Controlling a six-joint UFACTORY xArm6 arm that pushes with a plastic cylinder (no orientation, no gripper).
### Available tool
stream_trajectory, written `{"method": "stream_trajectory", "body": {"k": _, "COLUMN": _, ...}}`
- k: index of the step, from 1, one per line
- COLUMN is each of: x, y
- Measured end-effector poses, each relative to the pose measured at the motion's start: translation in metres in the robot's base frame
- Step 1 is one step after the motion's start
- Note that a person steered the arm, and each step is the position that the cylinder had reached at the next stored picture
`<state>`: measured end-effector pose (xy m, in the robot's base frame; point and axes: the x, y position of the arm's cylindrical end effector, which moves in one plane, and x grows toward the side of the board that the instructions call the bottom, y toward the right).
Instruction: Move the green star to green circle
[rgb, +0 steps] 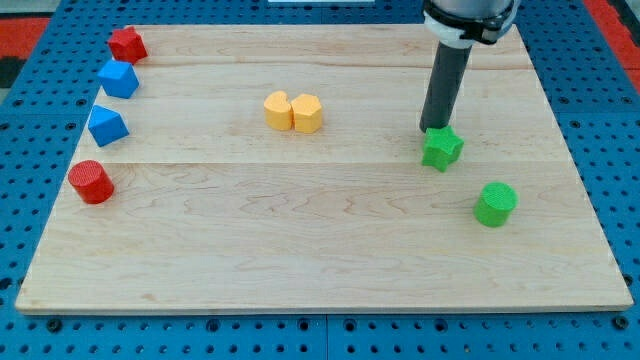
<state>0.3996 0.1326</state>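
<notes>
The green star (442, 149) lies on the wooden board at the view's right, a little above the middle. The green circle (495, 204) stands below and to the right of it, a short gap apart. My tip (433, 129) is at the star's upper left edge, touching it or nearly so; the dark rod rises from there to the view's top.
Two yellow blocks (293, 112) sit side by side, touching, at the upper middle. Along the left edge are a red star-like block (127, 44), two blue blocks (118, 78) (106, 125) and a red cylinder (92, 182). The board (320, 260) rests on a blue perforated table.
</notes>
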Motion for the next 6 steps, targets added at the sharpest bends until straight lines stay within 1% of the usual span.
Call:
{"method": "stream_trajectory", "body": {"k": 2, "x": 0.031, "y": -0.002}}
{"method": "stream_trajectory", "body": {"k": 3, "x": 0.031, "y": -0.032}}
{"method": "stream_trajectory", "body": {"k": 4, "x": 0.041, "y": -0.046}}
{"method": "stream_trajectory", "body": {"k": 6, "x": 0.047, "y": -0.026}}
